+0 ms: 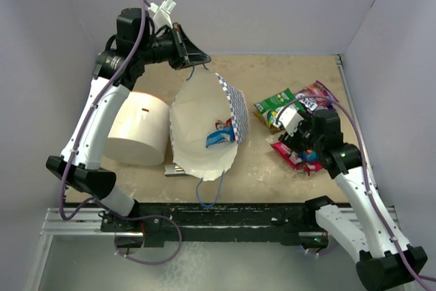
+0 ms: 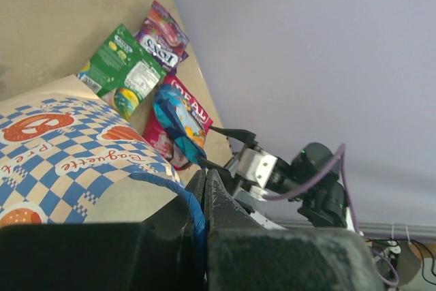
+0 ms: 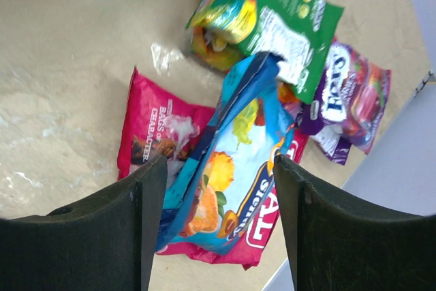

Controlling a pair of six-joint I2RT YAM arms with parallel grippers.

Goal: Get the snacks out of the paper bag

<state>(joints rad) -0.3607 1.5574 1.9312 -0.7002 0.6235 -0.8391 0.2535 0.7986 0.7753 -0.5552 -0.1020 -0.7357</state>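
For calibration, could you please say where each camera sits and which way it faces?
Top external: above and behind, looking down on table; left arm, right arm show.
Left wrist: high over bag, facing the right gripper; own fingers pinch the handle.
Right wrist: facing down at packets; own fingers are open over the blue packet.
Both wrists share the blue packet.

A white cylinder (image 1: 138,129) is standing left of centre on a beige table (image 1: 286,185). Pale walls (image 1: 272,5) are enclosing the table, and a black rail (image 1: 225,215) is running along the bottom edge.
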